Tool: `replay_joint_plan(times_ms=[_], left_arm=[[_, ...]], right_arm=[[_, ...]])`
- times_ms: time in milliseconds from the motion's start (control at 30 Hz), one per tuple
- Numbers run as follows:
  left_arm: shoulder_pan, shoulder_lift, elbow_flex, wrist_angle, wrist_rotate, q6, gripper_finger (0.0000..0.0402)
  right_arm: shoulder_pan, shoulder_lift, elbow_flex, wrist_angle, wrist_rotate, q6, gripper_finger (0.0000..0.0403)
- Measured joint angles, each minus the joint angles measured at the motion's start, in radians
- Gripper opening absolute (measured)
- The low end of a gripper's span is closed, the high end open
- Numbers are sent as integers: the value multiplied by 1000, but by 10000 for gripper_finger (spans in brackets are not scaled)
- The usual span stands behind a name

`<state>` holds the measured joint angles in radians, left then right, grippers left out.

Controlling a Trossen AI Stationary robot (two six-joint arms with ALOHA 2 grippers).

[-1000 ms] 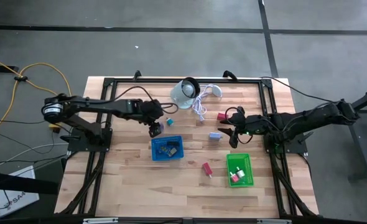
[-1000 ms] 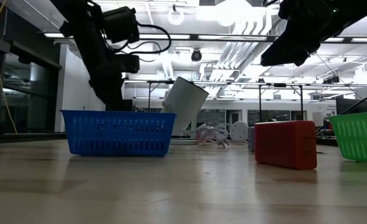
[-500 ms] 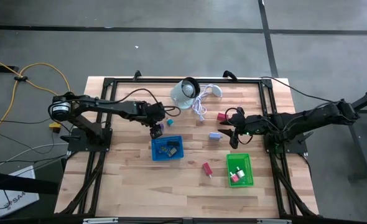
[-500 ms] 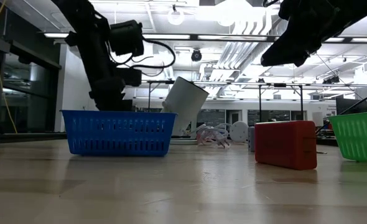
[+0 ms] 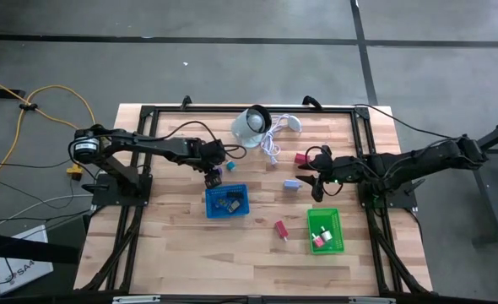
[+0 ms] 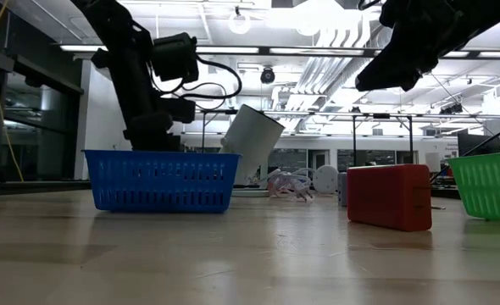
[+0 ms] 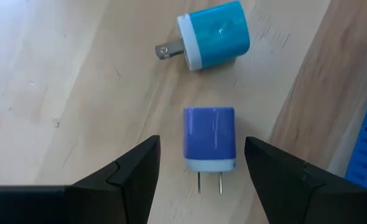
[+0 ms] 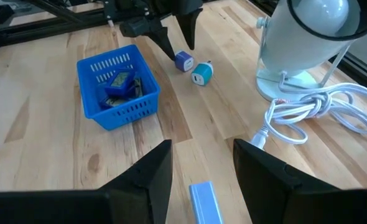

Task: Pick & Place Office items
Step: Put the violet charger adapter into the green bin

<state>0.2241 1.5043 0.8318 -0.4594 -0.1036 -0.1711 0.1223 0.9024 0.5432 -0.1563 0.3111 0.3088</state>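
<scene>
Left end effector (image 7: 199, 171) shifted, purple plug (image 7: 209, 139) unobscured

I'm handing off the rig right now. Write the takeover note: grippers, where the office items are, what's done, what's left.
Left gripper: open, empty, hovering with its fingers either side of the purple charger plug, just behind the blue basket.
Right gripper: open, empty, hanging over the pale blue block mid-table.
Done: a few dark items lie in the blue basket; a red piece and a white piece lie in the green basket.
Left on the table: the purple plug, the teal plug beside it, the pale blue block, a red block behind the right gripper, a red piece between the baskets.
Likely next: close the left gripper on the purple plug.
</scene>
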Motion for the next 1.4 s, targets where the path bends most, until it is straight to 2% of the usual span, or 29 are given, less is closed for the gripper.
replay_joint_plan(times_ms=[633, 867, 1167, 1400], left_arm=[[0, 80, -1, 29, -2, 20, 225], [0, 76, 0, 32, -2, 21, 195], [0, 76, 0, 34, -2, 22, 134], [0, 75, 0, 34, -2, 24, 134]], right_arm=[[0, 0, 0, -7, -4, 0, 155], [0, 0, 0, -7, -4, 0, 155], [0, 0, 0, -7, -3, 0, 155], [0, 0, 0, -8, -3, 0, 155]])
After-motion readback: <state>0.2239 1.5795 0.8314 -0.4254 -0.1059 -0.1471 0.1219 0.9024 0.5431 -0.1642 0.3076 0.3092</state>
